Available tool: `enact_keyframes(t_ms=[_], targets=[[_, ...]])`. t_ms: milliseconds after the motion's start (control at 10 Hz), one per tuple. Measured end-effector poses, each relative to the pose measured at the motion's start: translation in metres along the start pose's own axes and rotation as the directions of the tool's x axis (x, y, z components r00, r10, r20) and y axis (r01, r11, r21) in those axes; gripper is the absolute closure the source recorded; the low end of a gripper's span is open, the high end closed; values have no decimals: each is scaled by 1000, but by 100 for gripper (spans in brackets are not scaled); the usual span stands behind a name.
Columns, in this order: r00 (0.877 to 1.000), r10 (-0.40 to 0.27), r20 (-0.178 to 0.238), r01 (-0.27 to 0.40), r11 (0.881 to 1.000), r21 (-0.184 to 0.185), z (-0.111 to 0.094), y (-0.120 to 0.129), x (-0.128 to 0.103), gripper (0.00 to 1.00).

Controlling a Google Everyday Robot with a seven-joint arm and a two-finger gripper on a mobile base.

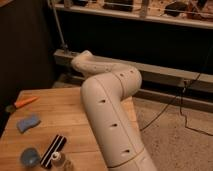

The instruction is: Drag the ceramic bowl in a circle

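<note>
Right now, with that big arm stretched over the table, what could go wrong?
1. The arm hides much of the wooden table. The ceramic bowl is not visible, and the gripper, shut, is out of sight past the arm's far end, so contact cannot be checked.
2. A circling sweep might knock the blue-grey dish, small bottle or blue sponge on the table's left.

Cream-white arm of rounded tubular segments with small dark slots, claw hidden beyond its end

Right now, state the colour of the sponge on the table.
Blue sponge, clearest in the camera view; gripper hidden beyond the arm.
</note>
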State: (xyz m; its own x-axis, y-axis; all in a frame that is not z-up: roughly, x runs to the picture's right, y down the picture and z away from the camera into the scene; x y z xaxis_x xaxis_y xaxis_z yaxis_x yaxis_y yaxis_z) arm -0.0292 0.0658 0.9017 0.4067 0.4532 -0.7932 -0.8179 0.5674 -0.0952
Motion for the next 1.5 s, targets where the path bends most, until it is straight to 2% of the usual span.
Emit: enact_keyframes(t_ms=[100, 200, 300, 400, 500, 600, 800, 900, 1100, 1200, 1300, 1400, 1500], targets=[[998, -67, -3, 67, 998, 3, 1, 22, 16, 100], [984, -179, -2, 179, 984, 11, 1, 59, 44, 100], [972, -236, 1, 236, 972, 13, 0, 80, 57, 100], [954, -301, 13, 300, 954, 22, -3, 104, 69, 100], [931, -365, 27, 365, 931, 22, -9, 133, 78, 100], [914, -404, 39, 404, 915, 22, -14, 152, 81, 100], [869, -489, 76, 488, 872, 37, -28, 197, 76, 100], [843, -528, 107, 527, 849, 40, -39, 228, 63, 100], [817, -557, 152, 553, 830, 68, -58, 257, 31, 100], [816, -548, 185, 540, 836, 97, -76, 262, -4, 100], [821, -530, 211, 518, 848, 113, -88, 261, -30, 100], [830, -507, 232, 492, 862, 123, -103, 256, -53, 100], [850, -460, 255, 443, 888, 124, -118, 243, -79, 100]])
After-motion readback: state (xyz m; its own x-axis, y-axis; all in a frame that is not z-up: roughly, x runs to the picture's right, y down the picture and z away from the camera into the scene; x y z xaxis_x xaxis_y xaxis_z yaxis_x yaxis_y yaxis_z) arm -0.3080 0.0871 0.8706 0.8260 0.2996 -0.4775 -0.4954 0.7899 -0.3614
